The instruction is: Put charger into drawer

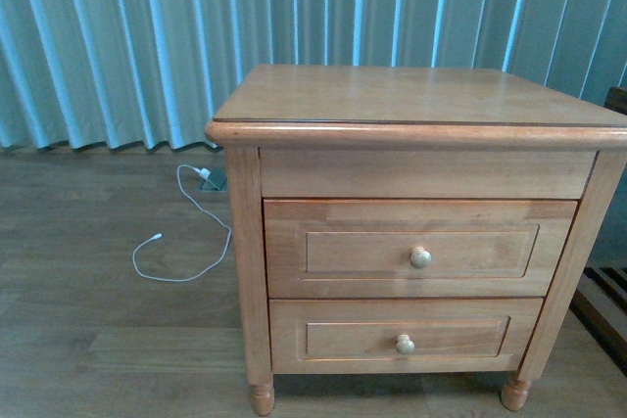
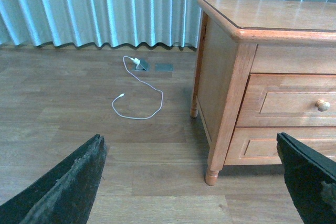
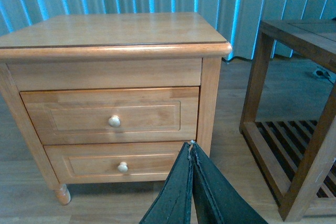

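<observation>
The charger is at the floor socket, on the end of the white cable. The drawer (image 1: 419,247) is the upper, taller one of a wooden nightstand (image 1: 411,95); it is shut, with a round pale knob (image 1: 420,257). The drawer (image 2: 294,103) also shows at the edge of the left wrist view and the drawer (image 3: 110,116) faces the right wrist camera. My left gripper (image 2: 189,140) is open and empty above the floor, beside the nightstand's front leg. My right gripper (image 3: 191,146) is shut with nothing in it, in front of the nightstand's corner post. Neither arm shows in the front view.
A shorter lower drawer (image 1: 404,338) sits shut under the upper one. A thin white cable (image 1: 186,232) lies looped on the wooden floor by a floor socket (image 2: 142,65). Blue-lit curtains (image 1: 118,36) hang behind. A dark wooden table with a slatted shelf (image 3: 294,145) stands beside the nightstand.
</observation>
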You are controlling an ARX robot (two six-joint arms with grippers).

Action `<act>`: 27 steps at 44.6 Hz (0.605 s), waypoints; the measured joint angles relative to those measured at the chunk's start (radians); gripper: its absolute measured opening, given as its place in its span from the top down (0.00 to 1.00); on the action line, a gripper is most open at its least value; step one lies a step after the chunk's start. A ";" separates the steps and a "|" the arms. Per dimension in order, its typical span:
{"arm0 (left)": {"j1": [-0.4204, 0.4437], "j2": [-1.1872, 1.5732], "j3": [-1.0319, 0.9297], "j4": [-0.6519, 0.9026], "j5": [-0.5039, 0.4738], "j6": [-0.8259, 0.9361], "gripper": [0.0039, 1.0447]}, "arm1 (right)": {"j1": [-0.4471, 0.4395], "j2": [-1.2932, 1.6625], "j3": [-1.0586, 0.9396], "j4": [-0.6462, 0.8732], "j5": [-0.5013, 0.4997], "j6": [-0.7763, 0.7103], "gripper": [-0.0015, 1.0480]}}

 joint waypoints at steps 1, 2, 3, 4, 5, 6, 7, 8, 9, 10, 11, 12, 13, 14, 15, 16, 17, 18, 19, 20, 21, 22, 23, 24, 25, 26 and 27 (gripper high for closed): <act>0.000 0.000 0.000 0.000 0.000 0.000 0.06 | 0.000 -0.006 -0.009 0.004 0.000 0.000 0.98; 0.000 0.000 0.000 0.000 0.000 0.000 0.06 | 0.000 -0.013 -0.017 0.003 0.000 0.000 0.98; 0.000 0.000 0.000 0.000 0.000 0.000 0.06 | 0.000 -0.019 -0.024 0.001 0.000 0.000 0.98; 0.000 0.000 0.000 0.000 0.000 0.000 0.06 | 0.000 -0.024 -0.024 -0.005 0.000 -0.001 0.98; 0.000 0.000 0.000 0.000 0.000 0.000 0.06 | 0.000 -0.040 -0.024 -0.020 0.000 0.000 0.98; 0.000 0.000 0.000 0.000 0.000 0.000 0.06 | 0.000 -0.065 -0.022 -0.056 0.000 0.000 0.98; 0.000 0.000 0.000 0.000 0.000 0.000 0.06 | 0.000 -0.091 -0.023 -0.096 0.000 0.000 0.98; 0.000 0.000 0.000 0.000 0.000 0.000 0.06 | 0.000 -0.121 -0.023 -0.132 0.000 0.000 0.98; 0.000 0.000 0.000 0.000 0.000 0.000 0.06 | 0.000 -0.146 -0.023 -0.159 0.000 -0.001 0.98; 0.000 0.000 0.000 0.000 -0.003 0.000 0.06 | 0.000 -0.163 -0.023 -0.167 0.000 -0.001 0.98; 0.000 0.000 0.000 0.000 -0.002 0.000 0.06 | 0.000 -0.180 -0.023 -0.170 0.000 -0.001 0.98; 0.000 0.000 0.000 0.000 -0.002 0.000 0.06 | 0.000 -0.189 -0.023 -0.171 0.000 -0.001 0.98; 0.000 0.000 0.000 0.000 -0.002 0.000 0.06 | 0.001 -0.193 -0.023 -0.171 0.000 -0.001 0.98; 0.000 0.000 0.000 0.000 -0.002 0.000 0.06 | 0.001 -0.194 -0.023 -0.172 0.000 -0.001 0.98; 0.000 0.000 0.000 0.000 -0.002 0.000 0.06 | 0.001 -0.194 -0.023 -0.175 0.000 -0.001 0.98; 0.000 0.000 0.000 0.000 -0.002 0.000 0.06 | 0.001 -0.194 -0.023 -0.176 0.000 -0.001 0.98; 0.000 0.000 0.000 0.000 -0.002 0.000 0.06 | 0.001 -0.194 -0.023 -0.176 0.000 -0.001 0.98; 0.000 0.000 0.000 0.000 -0.002 0.000 0.06 | 0.001 -0.194 -0.023 -0.176 0.000 -0.001 0.98; 0.000 0.000 0.000 0.000 -0.002 0.000 0.06 | 0.001 -0.195 -0.023 -0.176 0.000 -0.001 0.98; 0.000 0.000 0.000 0.000 -0.002 0.000 0.06 | 0.001 -0.195 -0.023 -0.176 0.000 -0.001 0.98; 0.000 0.000 0.000 0.000 -0.002 0.000 0.06 | 0.001 -0.195 -0.023 -0.176 0.000 -0.001 0.98; 0.000 0.000 0.000 0.000 -0.002 0.000 0.06 | 0.001 -0.195 -0.023 -0.177 0.000 -0.001 0.98; 0.000 0.000 0.000 0.000 -0.002 0.000 0.06 | 0.001 -0.195 -0.023 -0.177 0.000 -0.001 0.98; 0.000 0.000 0.000 0.000 -0.002 0.000 0.06 | 0.001 -0.195 -0.023 -0.177 0.000 -0.001 0.98; 0.000 0.000 0.000 0.000 -0.002 0.000 0.06 | 0.001 -0.195 -0.023 -0.177 0.000 -0.001 0.98; 0.000 0.000 0.000 0.000 -0.002 0.000 0.06 | 0.001 -0.195 -0.023 -0.177 0.000 -0.001 0.98; 0.000 0.000 0.000 0.000 -0.002 0.000 0.06 | 0.001 -0.195 -0.023 -0.177 0.000 -0.001 0.98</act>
